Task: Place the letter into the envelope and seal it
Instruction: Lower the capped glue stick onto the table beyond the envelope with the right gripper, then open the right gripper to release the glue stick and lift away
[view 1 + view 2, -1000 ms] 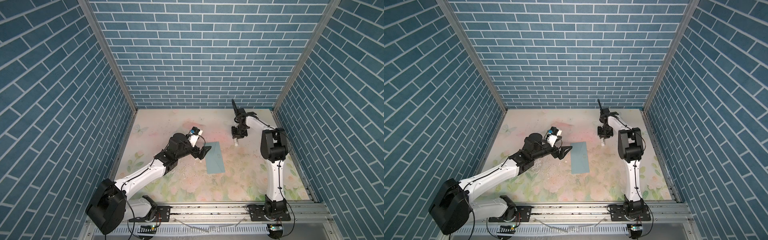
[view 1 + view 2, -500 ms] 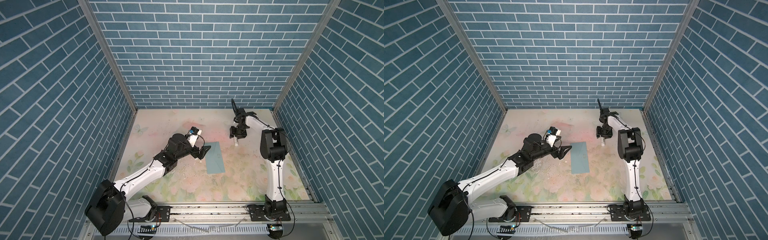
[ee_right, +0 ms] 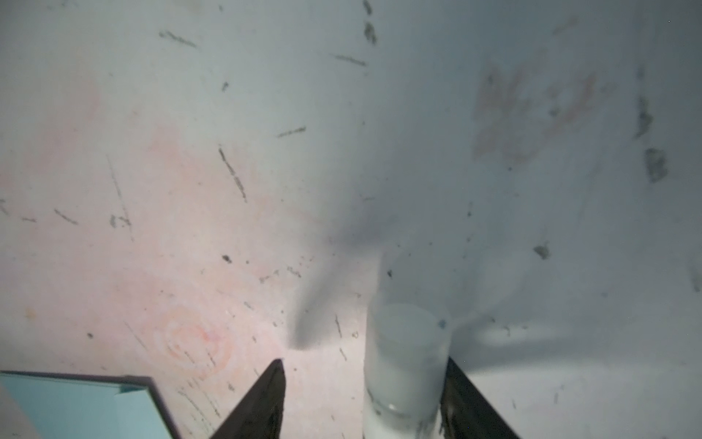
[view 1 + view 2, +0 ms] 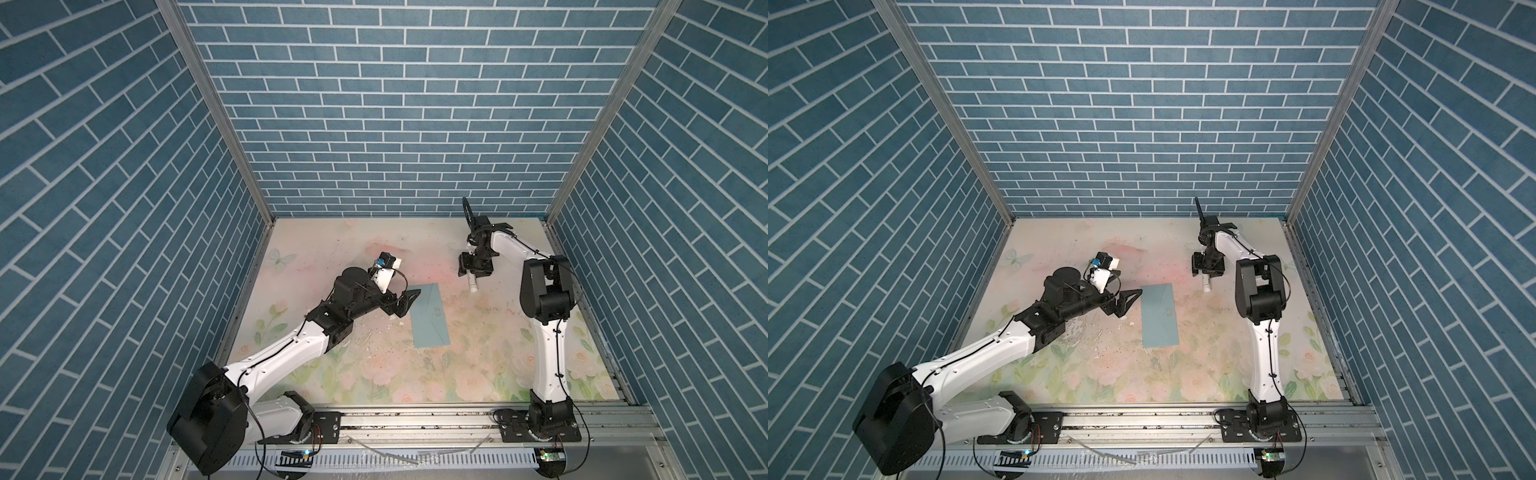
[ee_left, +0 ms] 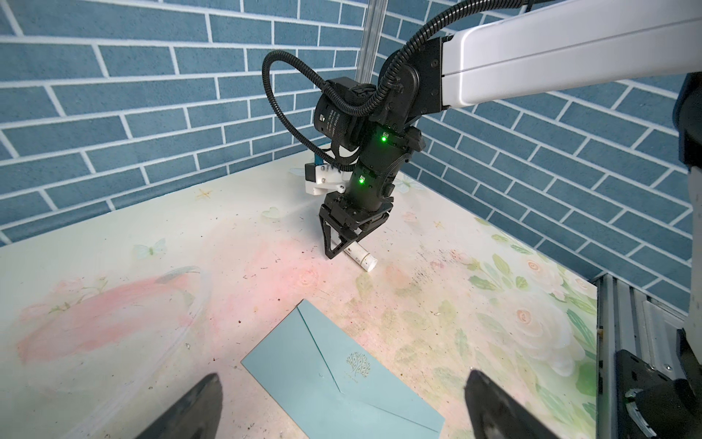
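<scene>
The teal envelope (image 4: 429, 316) (image 4: 1158, 316) lies flat on the floral table in both top views, its pointed flap folded down (image 5: 342, 384). The letter is out of view. My left gripper (image 4: 405, 303) (image 4: 1128, 302) (image 5: 343, 380) hovers high at the envelope's left edge, open wide and empty. My right gripper (image 4: 473, 272) (image 4: 1207, 270) (image 5: 338, 251) (image 3: 364, 365) points down at the back right, open over a white glue stick (image 4: 472, 284) (image 3: 406, 361) that lies on the table. One finger touches the stick, the other stands apart from it.
Blue brick walls close in the table (image 4: 478, 374) on three sides. A metal rail (image 4: 415, 419) with both arm bases runs along the front edge. Small crumbs and dark marks (image 4: 386, 332) are scattered left of the envelope.
The right gripper's jaws have spread apart around the white glue stick, which stays on the table. The left arm and the envelope have not moved.
</scene>
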